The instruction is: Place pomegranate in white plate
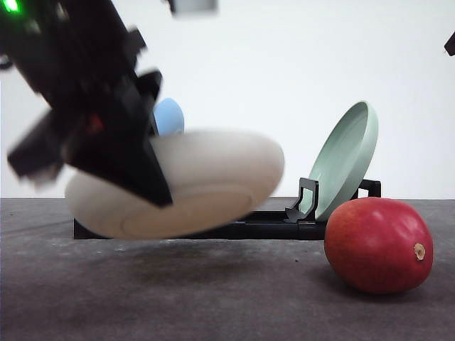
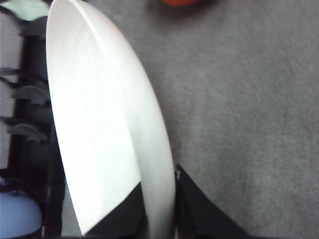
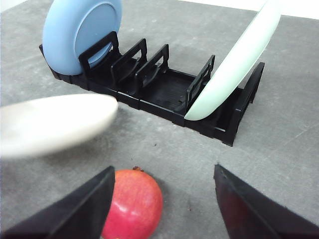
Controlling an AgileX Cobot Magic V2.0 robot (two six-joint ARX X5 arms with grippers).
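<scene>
The white plate (image 1: 213, 177) hangs tilted a little above the table, its rim pinched by my left gripper (image 1: 142, 177), and it looks blurred. In the left wrist view the plate (image 2: 94, 114) stands on edge between the fingers of the left gripper (image 2: 162, 219). The red pomegranate (image 1: 377, 245) lies on the table to the plate's right, its tan nub facing right. My right gripper (image 3: 162, 172) is open and hovers over the table, with the pomegranate (image 3: 132, 204) by its left finger and the plate (image 3: 55, 124) beyond. A sliver of the pomegranate (image 2: 182, 2) shows at the left wrist view's edge.
A black dish rack (image 1: 270, 226) stands behind the plate. A pale green plate (image 1: 345, 156) leans in its right end and a blue plate (image 1: 169, 117) stands at its left end. The rack (image 3: 164, 92) has free slots between them. The table is grey.
</scene>
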